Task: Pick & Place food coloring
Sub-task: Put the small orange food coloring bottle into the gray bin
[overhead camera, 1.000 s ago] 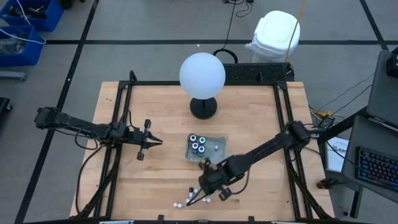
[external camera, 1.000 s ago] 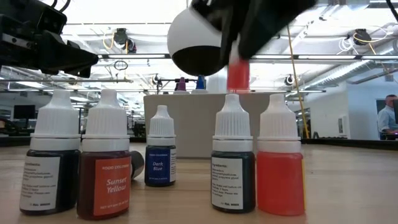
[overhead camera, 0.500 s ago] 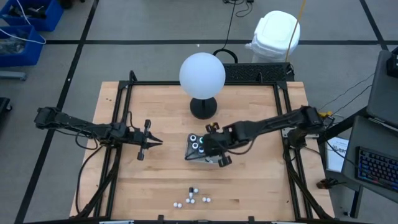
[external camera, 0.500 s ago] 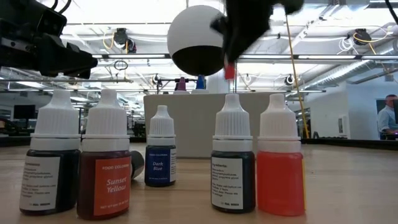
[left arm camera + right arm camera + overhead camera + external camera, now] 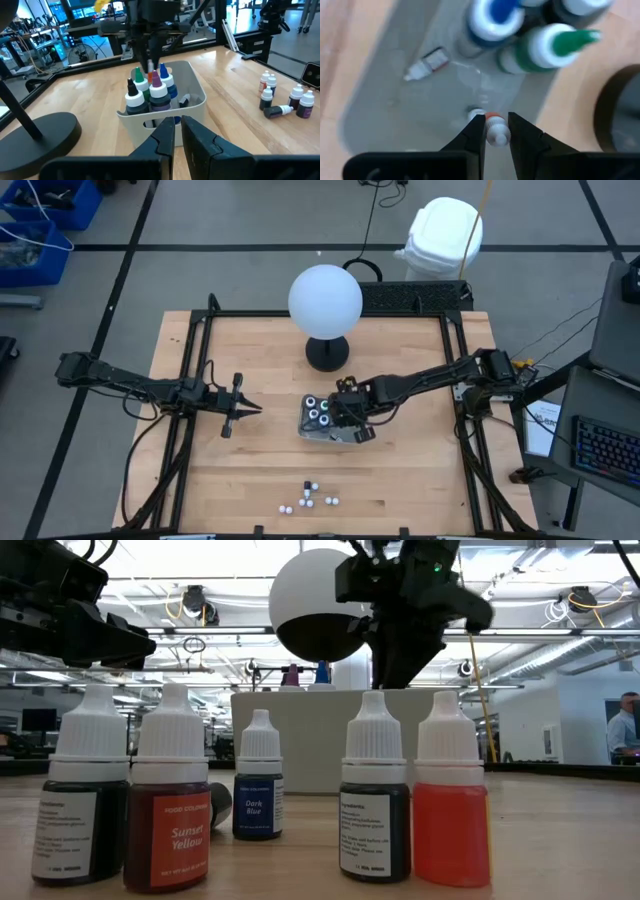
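Note:
My right gripper (image 5: 346, 422) hangs over the grey tray (image 5: 352, 406), shut on a small red food coloring bottle (image 5: 493, 120). Inside the tray stand larger dark bottles with blue and green tips (image 5: 540, 50), and one tiny bottle (image 5: 425, 64) lies on its side on the tray floor. Several small white-capped bottles (image 5: 308, 500) stand near the table's front edge; the low view shows them close up (image 5: 374, 790). My left gripper (image 5: 255, 407) waits shut, level, to the left of the tray, touching nothing. My right gripper pinches the small bottle at its white cap (image 5: 498, 136) between its two fingers. The fingers come from above, slanting steeply down. The red body (image 5: 493, 118) hangs below the fingers, clear of the tray floor.
A big white globe (image 5: 325, 300) on a black base (image 5: 327, 352) stands just behind the tray. A black frame (image 5: 300, 314) runs around the table. One small bottle (image 5: 278, 111) lies on its side among the loose ones.
My right gripper has travelled from the loose bottles at the near edge toward the far edge, carrying the red bottle clear of the table, and now hangs over the tray. Most of the way was covered early; it has slowed lately. Its wrist has turned somewhat.

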